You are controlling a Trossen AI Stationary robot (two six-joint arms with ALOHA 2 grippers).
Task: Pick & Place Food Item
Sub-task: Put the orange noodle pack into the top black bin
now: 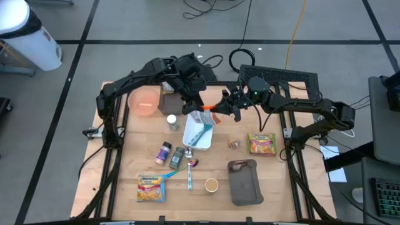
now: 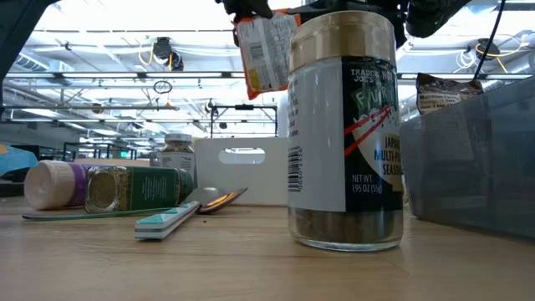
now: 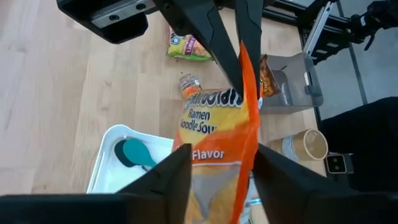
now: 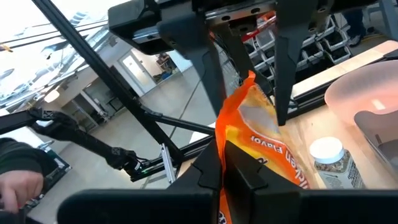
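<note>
While the two arms meet above the white tray (image 1: 199, 134), the ramen packet (image 1: 204, 111) hangs in the air between them. On the left, the left gripper (image 1: 194, 103) has its fingers spread on both sides of the packet, not pinching it yet. On the right, the right gripper (image 1: 224, 106) is pressed tight on the packet's edge. The packet looks light, crinkly and a bit slippery, so its flat sealed edge seems the best place to grab. It is orange, with ramen noodle soup printed on it.

Right claw (image 1: 220, 107) clamped; left claw (image 1: 201, 100) ajar
</note>
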